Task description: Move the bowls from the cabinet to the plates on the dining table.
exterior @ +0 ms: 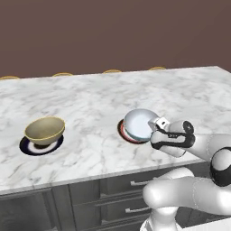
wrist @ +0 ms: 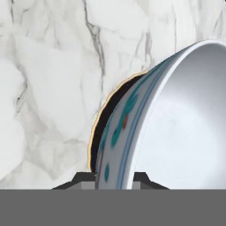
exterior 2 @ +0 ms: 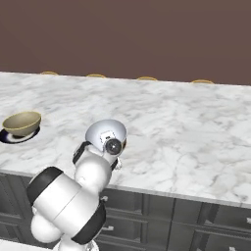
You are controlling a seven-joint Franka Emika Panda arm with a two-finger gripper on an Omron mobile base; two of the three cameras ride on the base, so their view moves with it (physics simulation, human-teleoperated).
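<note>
Now, end effector (wrist: pixel 114 178): clenched on the rim of the patterned bowl, one dark fingertip on each side of the wall in the hand view.
Patterned bowl (exterior: pixel 140 124): white with blue-green marks outside, pale blue inside; tilted, its opening turned toward the arm, sitting over the red-rimmed plate.
Red-rimmed plate (exterior: pixel 123 133): lies flat on the worktop near its front edge; mostly covered by the bowl, a crescent of rim showing at the left.
Olive bowl (exterior: pixel 44 130): upright on the navy-rimmed plate, well apart from the patterned bowl, to the left.
Navy-rimmed plate (exterior: pixel 26 147): flat on the marble, its rim showing around the olive bowl's base.
Worktop (exterior: pixel 94 103): white marble with grey veins, over dark grey drawers with silver handles.
Arm: reaches from below over the worktop's front edge to the patterned bowl.
</note>
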